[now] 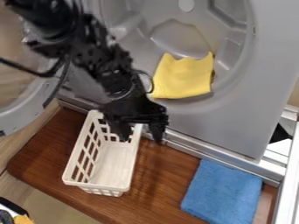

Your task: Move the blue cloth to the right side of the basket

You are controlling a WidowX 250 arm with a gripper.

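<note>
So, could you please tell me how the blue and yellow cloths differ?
The blue cloth lies on the brown wooden board, while the yellow cloth sits inside the gray recess. The yellow cloth's top edge is wavy; the blue cloth's edges run straighter. Both are spread out.

You've got blue cloth point(225, 192), solid. Yellow cloth point(182, 78), solid too. Basket point(114, 168) off-white, grid of slots along walls. Your arm point(105, 57) and gripper point(142, 139): black. Board point(50, 151) reddish brown, streaky wood grain. Appliance panel point(271, 39) plain grey. Rail point(198, 146) silvery. Floor point(55, 204) beige, lower left.
</note>
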